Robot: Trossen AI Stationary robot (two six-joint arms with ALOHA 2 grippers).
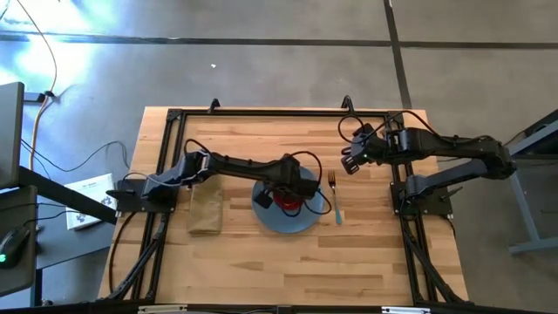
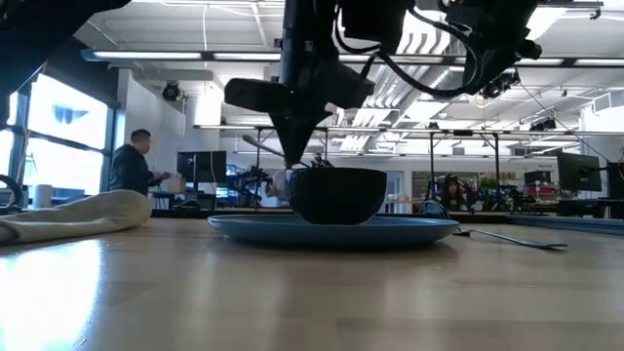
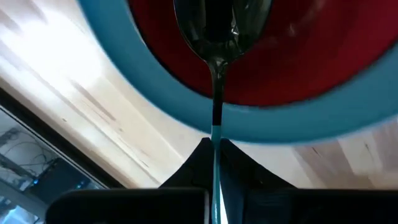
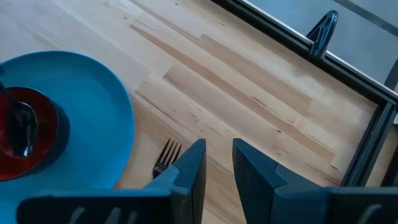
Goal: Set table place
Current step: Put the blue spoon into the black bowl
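1. The left tool (image 1: 281,187) is held directly over the red bowl (image 1: 289,200), and a teal-handled spoon (image 3: 216,93) is clamped between its fingers by the handle.
2. Ahead of the left tool, the spoon's metal head is seen hanging over the inside of the red bowl; whether it touches the bowl's bottom cannot be told.
3. The red bowl is seated on the round blue plate (image 1: 303,221), which is spread beneath the left tool on the wooden counter (image 1: 261,262).
4. The right tool (image 1: 352,159) is raised well apart from the plate, toward the far right part of the counter, and its fingers (image 4: 186,171) are parted with nothing between them.
5. The fork (image 1: 334,199) is laid flat on the counter just beside the plate's rim, between the plate and the right tool, with its tines (image 4: 166,155) seen just below that tool's fingers.
6. A tan folded cloth (image 1: 207,210) is laid on the counter beside the plate, under the left arm.
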